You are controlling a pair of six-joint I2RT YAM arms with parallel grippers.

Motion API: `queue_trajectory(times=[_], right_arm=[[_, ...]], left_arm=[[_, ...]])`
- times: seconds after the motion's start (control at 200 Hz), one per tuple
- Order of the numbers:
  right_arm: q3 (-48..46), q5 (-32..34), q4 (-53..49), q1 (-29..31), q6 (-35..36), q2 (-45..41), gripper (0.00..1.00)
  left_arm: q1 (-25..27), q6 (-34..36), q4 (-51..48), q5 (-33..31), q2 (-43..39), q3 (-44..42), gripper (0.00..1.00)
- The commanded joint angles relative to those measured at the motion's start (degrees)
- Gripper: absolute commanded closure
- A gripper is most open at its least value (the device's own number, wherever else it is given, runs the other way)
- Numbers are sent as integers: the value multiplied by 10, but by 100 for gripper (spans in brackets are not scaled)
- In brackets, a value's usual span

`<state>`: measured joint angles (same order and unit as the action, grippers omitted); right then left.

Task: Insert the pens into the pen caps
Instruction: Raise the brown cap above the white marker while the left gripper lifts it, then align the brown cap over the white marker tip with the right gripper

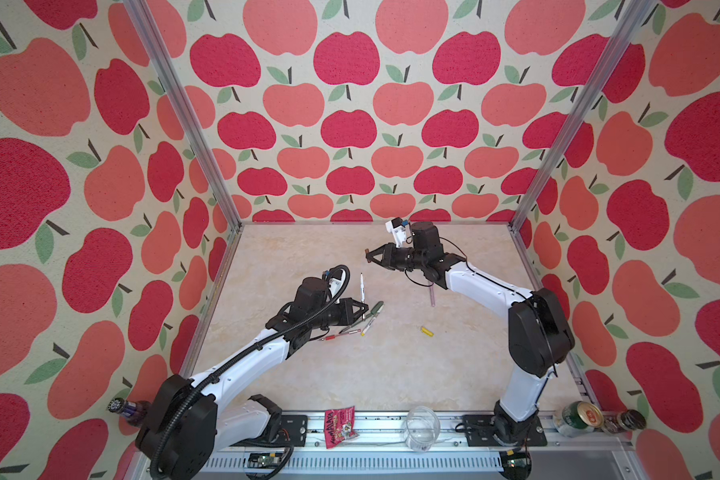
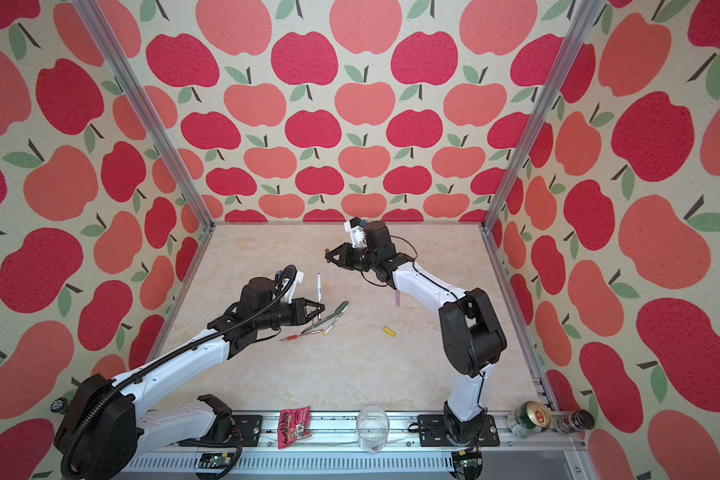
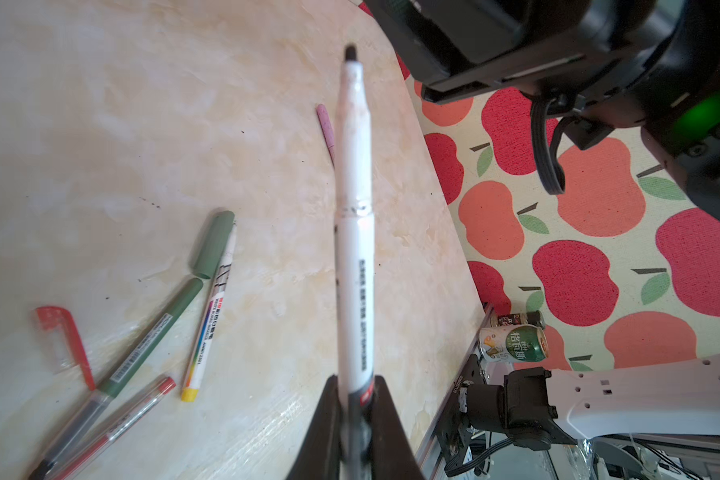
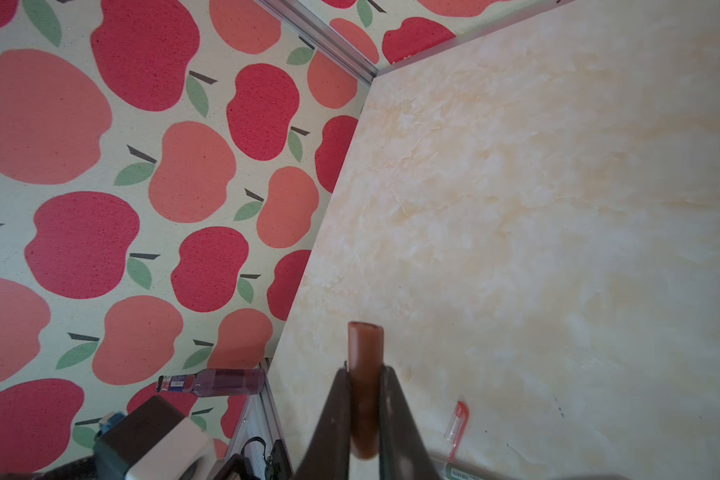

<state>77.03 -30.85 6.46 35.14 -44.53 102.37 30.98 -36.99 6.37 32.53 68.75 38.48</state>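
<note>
Well, both arms are up off the table (image 1: 391, 374), each with something pinched. The left gripper (image 3: 356, 390) is closed tight on the lower end of a white pen (image 3: 354, 249), which stands up out of it with its dark tip bare. The right gripper (image 4: 364, 374), farther back and apart from the left one, is clamped on the brown cap (image 4: 365, 349), one end of which pokes out past the fingertips.

Down on the table beside the left gripper lie the green pen (image 3: 154, 332), the green cap (image 3: 215, 245) right against the yellow-ended pen (image 3: 208, 328), the red pen (image 3: 134, 409) and the red cap (image 3: 65, 340). The yellow cap (image 1: 427, 331) lies alone toward the middle. The lilac pen (image 1: 432, 297) lies partly under the right arm.
</note>
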Motion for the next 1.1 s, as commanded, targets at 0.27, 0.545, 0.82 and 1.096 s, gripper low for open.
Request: queue_trajectory(times=[0.27, 0.545, 0.82, 1.096], right_arm=[[-38, -6, 38, 5, -26, -67, 91], [-41, -11, 43, 14, -29, -69, 91], [-51, -9, 45, 22, -29, -77, 91], [-58, 0, 39, 23, -19, -98, 92]], left_arm=[[7, -6, 88, 43, 34, 32, 92], [9, -1, 74, 33, 33, 38, 93], [9, 3, 68, 22, 31, 39, 93], [9, 1, 71, 22, 35, 34, 93]])
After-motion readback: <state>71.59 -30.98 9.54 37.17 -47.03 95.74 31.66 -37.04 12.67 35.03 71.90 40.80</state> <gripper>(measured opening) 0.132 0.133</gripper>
